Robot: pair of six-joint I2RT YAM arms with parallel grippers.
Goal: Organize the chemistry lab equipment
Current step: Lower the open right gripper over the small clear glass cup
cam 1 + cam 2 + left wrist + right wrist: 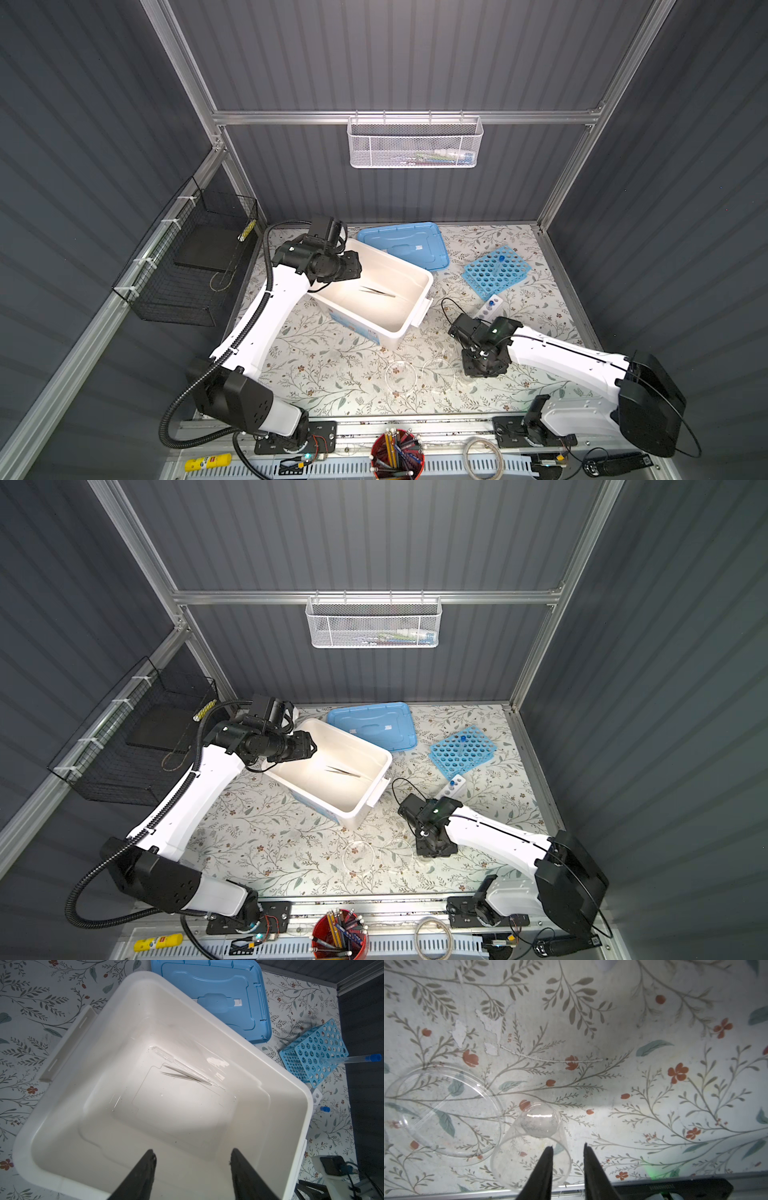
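**Right arm, approach.** My right gripper (566, 1147), jaws narrowly parted and empty, hangs over the small glass vessel (537, 1124), just beside a round glass dish (440, 1109). One side of its rim appears to lie between my fingertips (546, 1159).

1. We find the bin (353, 322) in the middle of the table (316, 374), with the tweezers (378, 291) and a pipette (178, 1064) lying side by side on its floor.
2. Just behind it, to the right, lies the lid (403, 245).
3. Right of the lid stands the tube rack (494, 272), holding one test tube (501, 258). A small holder (490, 307) sits just before it.
4. Before the bin, the left dish (401, 376) and the right dish (438, 374) lie side by side. The small vessel (533, 1147) is just beside the right one.
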